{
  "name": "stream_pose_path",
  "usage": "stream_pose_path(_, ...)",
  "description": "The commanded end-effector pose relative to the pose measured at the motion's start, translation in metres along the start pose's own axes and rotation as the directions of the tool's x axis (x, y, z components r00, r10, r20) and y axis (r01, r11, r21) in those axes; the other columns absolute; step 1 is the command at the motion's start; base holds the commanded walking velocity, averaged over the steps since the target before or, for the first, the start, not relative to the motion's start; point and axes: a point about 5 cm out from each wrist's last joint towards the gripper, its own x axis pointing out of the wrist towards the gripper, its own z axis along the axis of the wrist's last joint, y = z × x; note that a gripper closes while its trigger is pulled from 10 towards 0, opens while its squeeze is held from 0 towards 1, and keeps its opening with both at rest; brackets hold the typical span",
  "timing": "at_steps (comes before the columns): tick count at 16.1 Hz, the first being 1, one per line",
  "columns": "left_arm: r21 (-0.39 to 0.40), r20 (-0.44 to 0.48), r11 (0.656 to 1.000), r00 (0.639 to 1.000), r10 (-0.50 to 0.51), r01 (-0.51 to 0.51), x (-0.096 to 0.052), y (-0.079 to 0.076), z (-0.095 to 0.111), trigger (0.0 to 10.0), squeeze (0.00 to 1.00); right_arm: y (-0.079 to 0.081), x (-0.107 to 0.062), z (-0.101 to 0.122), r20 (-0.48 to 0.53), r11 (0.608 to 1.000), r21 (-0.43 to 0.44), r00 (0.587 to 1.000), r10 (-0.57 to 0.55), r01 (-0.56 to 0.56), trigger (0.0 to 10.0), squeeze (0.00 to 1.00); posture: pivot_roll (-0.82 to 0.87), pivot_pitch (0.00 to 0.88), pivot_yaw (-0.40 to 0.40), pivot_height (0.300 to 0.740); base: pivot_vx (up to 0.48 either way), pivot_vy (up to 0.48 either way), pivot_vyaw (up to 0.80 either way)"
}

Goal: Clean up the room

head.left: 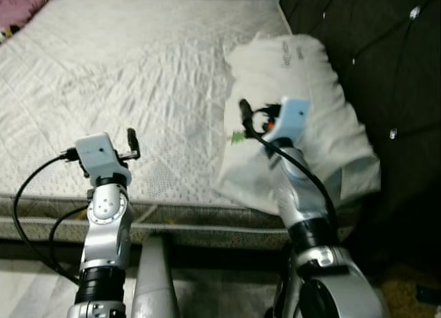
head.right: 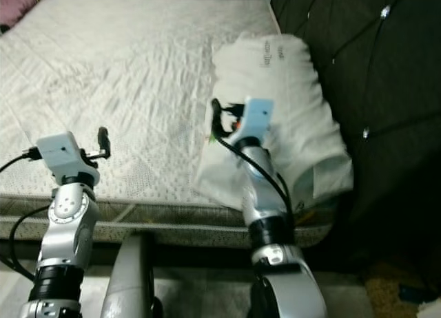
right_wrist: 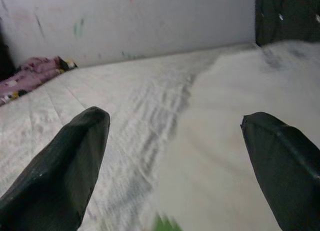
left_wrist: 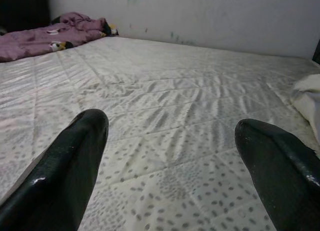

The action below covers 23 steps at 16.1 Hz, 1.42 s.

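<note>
A bare quilted mattress (head.left: pixel 138 77) lay before the robot, and a white pillow (head.left: pixel 303 118) rested at its right end against a dark tufted headboard (head.left: pixel 386 70), one corner hanging past the near edge of the bed. The right gripper (right_wrist: pixel 175 156) hovered over the pillow's left side with its two black fingers (right_wrist: pixel 65 166) spread wide apart, holding nothing. From the head views that gripper was mostly hidden behind its own wrist camera block, so whether it touched the fabric could not be told. A small green mark (head.left: pixel 237 136) on the pillow beside it was too blurred to identify. The left gripper (left_wrist: pixel 170 166) was held low over the mattress near its front edge, fingers likewise spread and empty. A crumpled pink blanket (left_wrist: pixel 45 36) lay at the far left corner, cut off by the frame edge in the head views.
</note>
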Motion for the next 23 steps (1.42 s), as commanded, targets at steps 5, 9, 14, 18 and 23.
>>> stream_pose_path(5,-0.012,0.011,1.000,1.000,-0.002,0.002,-0.002,0.001,0.002,10.0,0.00,0.008,0.004,0.002,0.032,0.999,-0.031,0.999,0.020,-0.019,10.0,0.00,0.11,0.000,-0.012,0.661,0.000,0.000,0.00)
stream_pose_path(9,-0.036,0.020,0.999,1.000,-0.014,0.015,-0.003,-0.006,0.004,10.0,0.00,0.002,0.004,-0.001,0.034,0.999,-0.049,0.999,-0.010,0.011,10.0,0.00,0.09,0.000,-0.007,0.711,0.000,0.000,0.00)
stream_pose_path(14,-0.052,0.019,0.997,0.998,-0.056,0.056,-0.001,-0.012,0.004,10.0,0.00,-0.006,0.001,-0.004,0.029,0.996,-0.078,0.999,-0.045,0.047,10.0,0.00,0.08,0.000,-0.003,0.740,0.000,0.000,0.00)
stream_pose_path(18,-0.066,0.015,0.995,0.998,-0.069,0.069,-0.002,-0.012,0.004,10.0,0.00,-0.006,0.002,-0.004,0.031,0.995,-0.082,0.999,-0.045,0.047,10.0,0.00,0.09,0.000,-0.010,0.740,0.000,0.000,0.00)
stream_pose_path(23,-0.073,0.008,0.994,0.997,-0.083,0.083,-0.002,-0.012,0.003,10.0,0.00,-0.006,0.003,-0.006,0.030,0.995,-0.085,0.998,-0.053,0.055,10.0,0.00,0.09,0.000,-0.004,0.740,0.000,0.000,0.00)
